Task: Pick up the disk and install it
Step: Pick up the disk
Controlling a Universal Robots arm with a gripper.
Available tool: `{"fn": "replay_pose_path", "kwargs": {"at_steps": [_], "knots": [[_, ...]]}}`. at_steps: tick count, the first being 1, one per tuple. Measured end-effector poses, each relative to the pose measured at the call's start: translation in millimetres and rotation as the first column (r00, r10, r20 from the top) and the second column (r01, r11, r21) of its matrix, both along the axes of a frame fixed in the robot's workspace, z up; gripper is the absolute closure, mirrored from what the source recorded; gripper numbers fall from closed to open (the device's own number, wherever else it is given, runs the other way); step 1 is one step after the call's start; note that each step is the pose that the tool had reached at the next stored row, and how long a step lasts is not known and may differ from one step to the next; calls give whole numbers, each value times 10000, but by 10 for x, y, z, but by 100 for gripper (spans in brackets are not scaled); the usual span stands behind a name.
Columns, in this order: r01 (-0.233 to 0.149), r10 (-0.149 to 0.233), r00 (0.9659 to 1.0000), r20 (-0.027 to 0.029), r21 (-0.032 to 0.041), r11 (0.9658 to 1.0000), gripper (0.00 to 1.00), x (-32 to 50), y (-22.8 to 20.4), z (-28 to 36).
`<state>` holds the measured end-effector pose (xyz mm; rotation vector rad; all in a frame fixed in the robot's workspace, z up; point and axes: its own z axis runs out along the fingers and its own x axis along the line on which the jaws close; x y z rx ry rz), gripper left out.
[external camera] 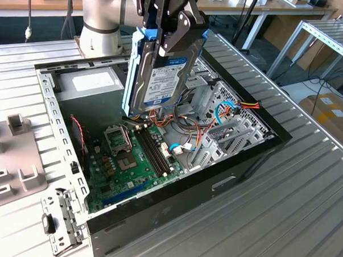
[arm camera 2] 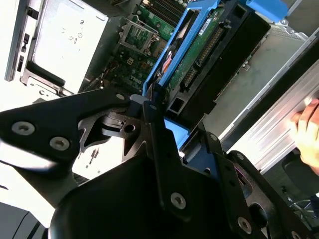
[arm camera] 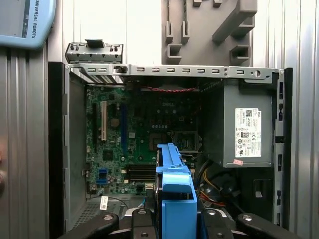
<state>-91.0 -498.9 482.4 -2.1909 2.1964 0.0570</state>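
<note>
Checking the exterior view first: the gripper [external camera: 171, 37] was clamped on the disk [external camera: 162, 77], jaws shut from both sides on its blue end piece [external camera: 142, 35]. The drive hung on edge underneath, tilted a bit rather than dead vertical, with the white label and its blue band facing the camera.

The disk sat around 12 o'clock in that view, held up over the open computer case [external camera: 256, 149]. Its lower edge was above the motherboard [external camera: 124, 160] and a messy bundle of cables [external camera: 177, 120].

Going from the disk, the grey power supply [external camera: 94, 82] was at roughly 9 o'clock and the metal drive cage [external camera: 218, 105] at about 4 o'clock, both inside the case.

The case lay on its side with the panel off, on a ribbed metal table [external camera: 305, 202]. A grey plastic fixture [external camera: 13, 161] sat on the table at 9 o'clock of the case. A small loose bracket [external camera: 59, 226] lay just beside the case corner at 7 o'clock.

In the first wrist view the blue end piece sat between the black gripper parts, with the motherboard and power supply beyond it. In the second wrist view a person's hand [arm camera 2: 308, 130] was near the ribbed table beside the case.
</note>
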Motion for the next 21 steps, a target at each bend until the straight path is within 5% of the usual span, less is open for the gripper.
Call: {"fn": "replay_pose_path", "kwargs": {"at_steps": [21], "knots": [[0,0,10000,0,0,10000,63,30,-318,-19]]}}
